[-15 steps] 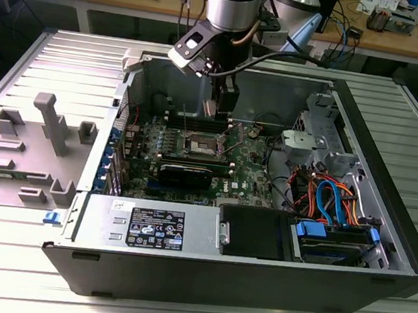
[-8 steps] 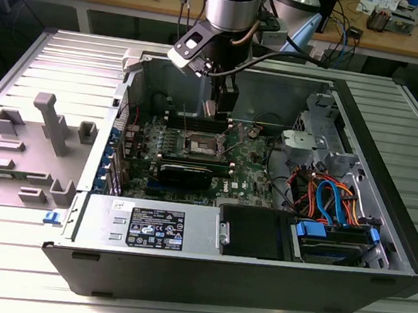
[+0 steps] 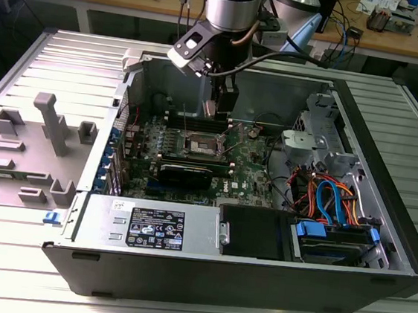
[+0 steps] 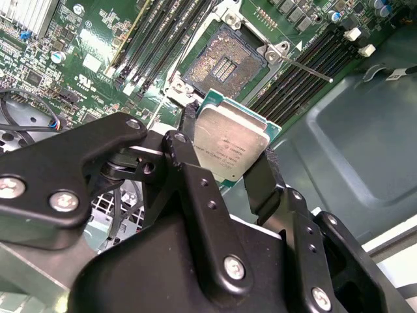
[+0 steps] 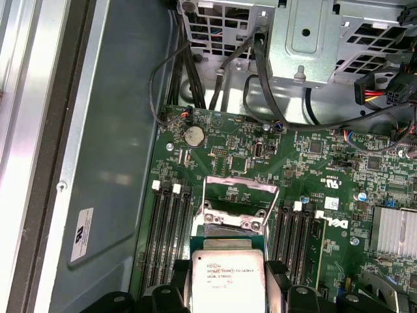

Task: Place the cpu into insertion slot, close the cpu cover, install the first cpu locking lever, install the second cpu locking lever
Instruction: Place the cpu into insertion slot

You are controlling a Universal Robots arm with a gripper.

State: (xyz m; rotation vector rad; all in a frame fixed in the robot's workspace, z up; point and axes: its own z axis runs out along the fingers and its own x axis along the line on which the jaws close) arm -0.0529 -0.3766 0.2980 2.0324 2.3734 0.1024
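Black fingers [image 4: 259, 182] of the gripper [image 4: 227, 149] are clamped on opposite edges of the small square silver-topped cpu [image 5: 226, 282]. It's hanging clear of the dark-rimmed beige insertion slot [image 3: 201, 147], mid-frame in the exterior view. Nothing's seated yet, I'd say: the thin silvery cpu cover [image 5: 242, 184] is flipped open and the thin metal locking lever [image 4: 306, 68] is unhooked. The chip's square, so no real long axis, and its metal top faces the wrist cameras.

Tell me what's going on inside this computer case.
The arm's end effector grips the chip between its fingers, above the green motherboard inside the open case. The socket lies bare, with its cover swung up. The chip is not yet seated.
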